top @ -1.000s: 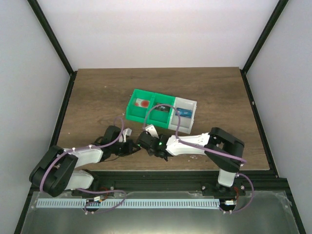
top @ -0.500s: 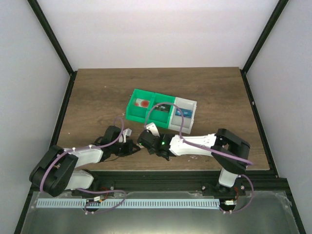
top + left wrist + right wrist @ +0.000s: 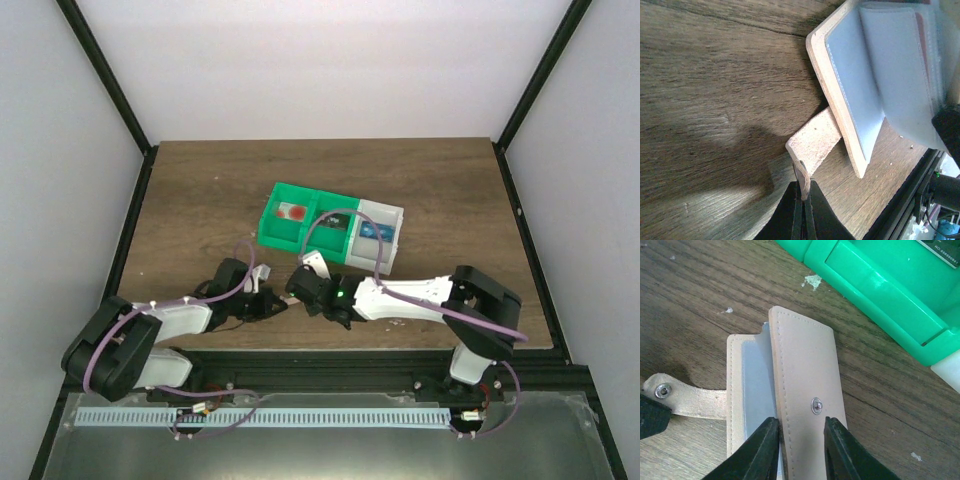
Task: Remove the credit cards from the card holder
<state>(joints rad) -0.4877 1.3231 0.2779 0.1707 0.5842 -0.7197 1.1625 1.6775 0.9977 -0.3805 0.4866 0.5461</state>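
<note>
Both grippers are on the card holder [image 3: 752,390], down at 7 o'clock from the bins [image 3: 270,238].
The left gripper [image 3: 802,200] is clamped tight on the tip of the strap [image 3: 815,140], which sticks out at 9 o'clock from the card holder lying half-open on the table [image 3: 200,200]. The right gripper [image 3: 801,445] stands part-way closed on the raised tan flap [image 3: 807,390], a finger on each side of one long edge, with the pale blue panel showing at the flap's 9 o'clock.
</note>
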